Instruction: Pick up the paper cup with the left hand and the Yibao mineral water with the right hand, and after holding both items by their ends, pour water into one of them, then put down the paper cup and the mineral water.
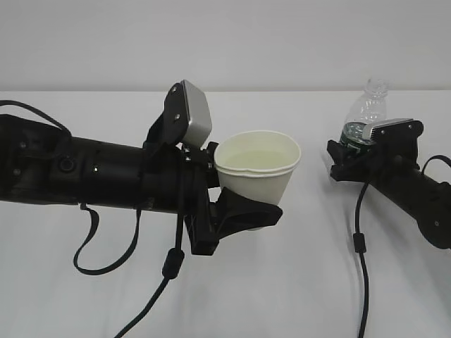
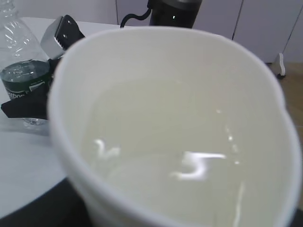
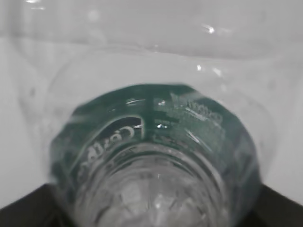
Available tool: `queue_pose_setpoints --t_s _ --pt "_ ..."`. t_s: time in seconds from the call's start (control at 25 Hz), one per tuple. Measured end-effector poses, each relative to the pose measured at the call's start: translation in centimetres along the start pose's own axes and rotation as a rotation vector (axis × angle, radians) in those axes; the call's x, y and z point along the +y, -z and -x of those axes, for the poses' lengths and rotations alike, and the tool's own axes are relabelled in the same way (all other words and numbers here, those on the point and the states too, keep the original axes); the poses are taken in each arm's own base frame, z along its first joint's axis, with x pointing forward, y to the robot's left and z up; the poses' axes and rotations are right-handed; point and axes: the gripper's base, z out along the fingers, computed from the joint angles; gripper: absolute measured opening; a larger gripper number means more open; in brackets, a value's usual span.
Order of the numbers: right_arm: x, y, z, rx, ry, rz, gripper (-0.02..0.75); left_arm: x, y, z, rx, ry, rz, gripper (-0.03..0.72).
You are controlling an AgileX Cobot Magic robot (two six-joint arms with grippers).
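paper cup (image 1: 255, 172) sits clamped in the left hand (image 1: 236, 211), black fingers wrapped round its lower wall, cup upright well above the white table (image 1: 282, 296), near centre of the exterior view. rim pinched slightly out of round, small dent at 7 o'clock. water (image 2: 189, 161) inside the cup, clear, pale, glints on its surface in the left wrist view. grey box module (image 1: 194, 113) sits at 11 o'clock of the cup.

yibao mineral water (image 1: 365, 116) at 2 o'clock of the cup, well apart, upright, neck bare. right hand (image 1: 352, 156) is clamped round the bottle at its dark green label (image 3: 156, 127), bottom of bottle hidden behind the gripper so cannot tell if it touches the table. label writing: white curly script partly seen in right wrist view, reads something like "c'est", rest too blurred; small white print in left wrist view not legible. black cable (image 1: 363, 267) hangs from the right arm toward 6 o'clock.
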Motion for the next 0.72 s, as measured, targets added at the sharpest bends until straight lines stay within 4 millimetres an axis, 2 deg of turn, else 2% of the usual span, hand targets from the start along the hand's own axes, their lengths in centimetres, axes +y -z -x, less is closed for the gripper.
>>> queue_pose_setpoints --t_s 0.24,0.72 --pt "0.0 0.0 -1.1 0.004 0.004 -0.004 0.473 0.0 0.0 0.0 0.000 0.000 0.000 0.429" --pt "0.1 -0.1 -1.4 -0.016 0.040 -0.003 0.473 0.0 0.0 0.0 0.000 0.000 0.000 0.429"
